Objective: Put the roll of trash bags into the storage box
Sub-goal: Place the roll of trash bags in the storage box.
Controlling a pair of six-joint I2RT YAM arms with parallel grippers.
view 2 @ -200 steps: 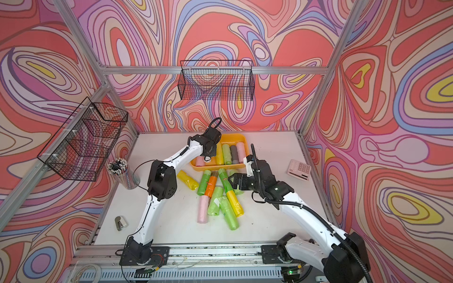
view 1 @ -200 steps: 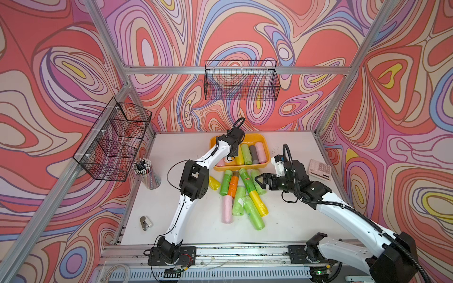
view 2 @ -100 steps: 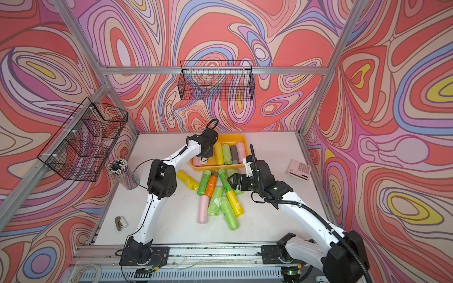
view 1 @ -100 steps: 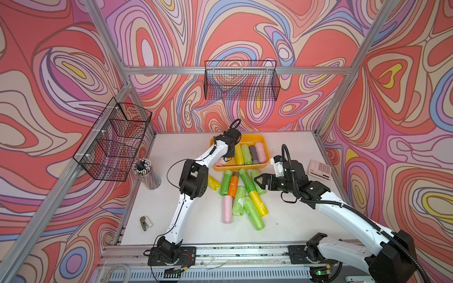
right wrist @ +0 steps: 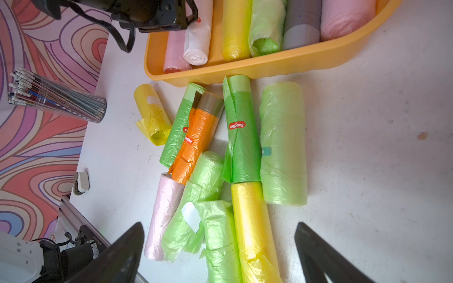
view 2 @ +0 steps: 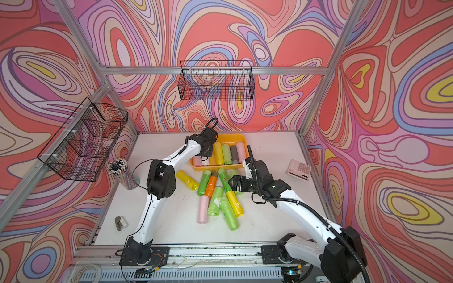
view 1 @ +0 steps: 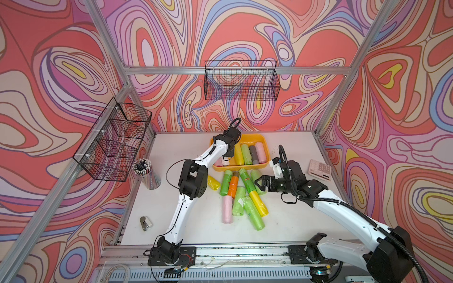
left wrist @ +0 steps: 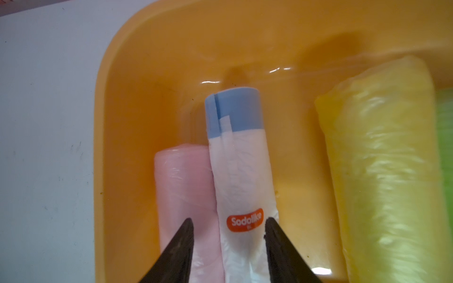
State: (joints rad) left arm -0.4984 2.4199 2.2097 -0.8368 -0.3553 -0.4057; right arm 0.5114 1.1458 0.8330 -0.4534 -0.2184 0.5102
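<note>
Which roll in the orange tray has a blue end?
The white roll with the orange label, lying between the pink roll and the yellow roll in the storage box; no other roll there shows blue.

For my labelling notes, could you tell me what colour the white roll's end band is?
Light blue band, best seen in the left wrist view.

Lighting bright, even, overhead; soft shadows on worktop [view 1: 294, 220]; small glare streaks inside storage box [left wrist: 171, 61]; wide-angle edge bowing.

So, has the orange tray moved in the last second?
No. The tray lies as far from the calculator as before.
</note>
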